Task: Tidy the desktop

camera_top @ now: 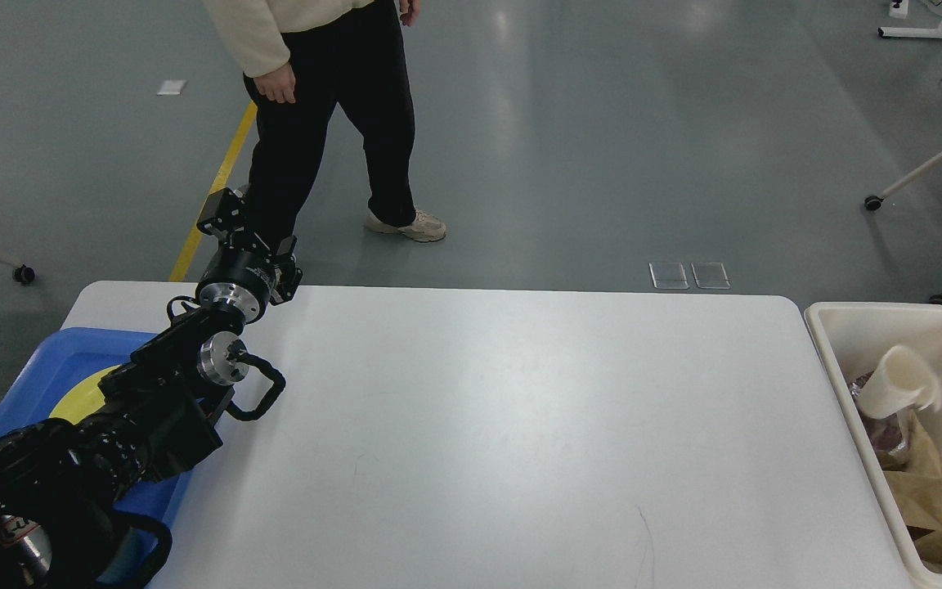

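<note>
The desktop (520, 409) is a large white tabletop with rounded corners, and its surface is bare apart from faint scuff marks. My left arm comes in from the lower left over the blue tray. Its gripper (254, 237) is raised above the table's far left corner. Its two dark fingers stand apart with nothing between them. My right arm and gripper are out of view.
A blue tray (38, 368) on the table's left end holds a yellow round thing (87, 401), partly hidden by my arm. A cream bin (827, 343) beside the right edge holds a white cup (896, 380) and brown paper (929, 483). A person (324, 106) stands behind the far left corner.
</note>
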